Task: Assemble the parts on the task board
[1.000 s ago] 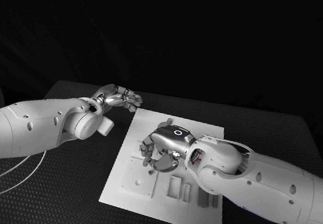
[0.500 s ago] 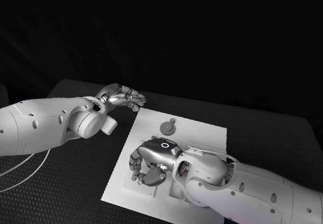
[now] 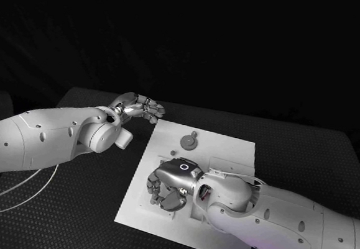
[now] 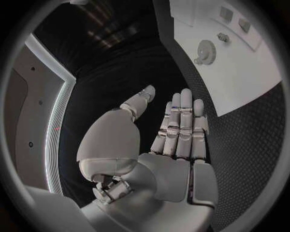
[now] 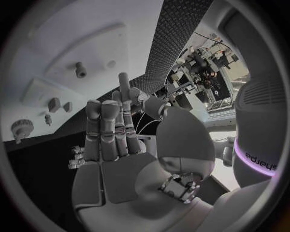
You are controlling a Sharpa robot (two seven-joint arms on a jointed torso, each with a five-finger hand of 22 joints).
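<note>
The task board (image 3: 231, 150) lies in the middle of the black table (image 3: 320, 157), a white plate turned a little so that its far left corner points away. On its far part, near the left edge, lies a round toothed part, a gear (image 3: 189, 142), flat on the plate and apart from both hands; the left wrist view shows the same gear (image 4: 204, 51) with a few small pegs (image 4: 222, 36) beyond it. The right hand (image 3: 169, 184) hangs over the near left part of the board, palm down, its fingers bent toward the plate; the head view does not make clear whether they touch it. In the right wrist view this hand (image 5: 115, 145) has its fingers straight and side by side with a small peg held between thumb and finger, and beyond the fingertips the plate carries a short upright peg (image 5: 80, 70) and raised outlines. The left hand (image 3: 137, 107) is off the board, over the table just beside its far left corner; its fingers are spread flat and it holds nothing, as the left wrist view (image 4: 175, 135) shows
</note>
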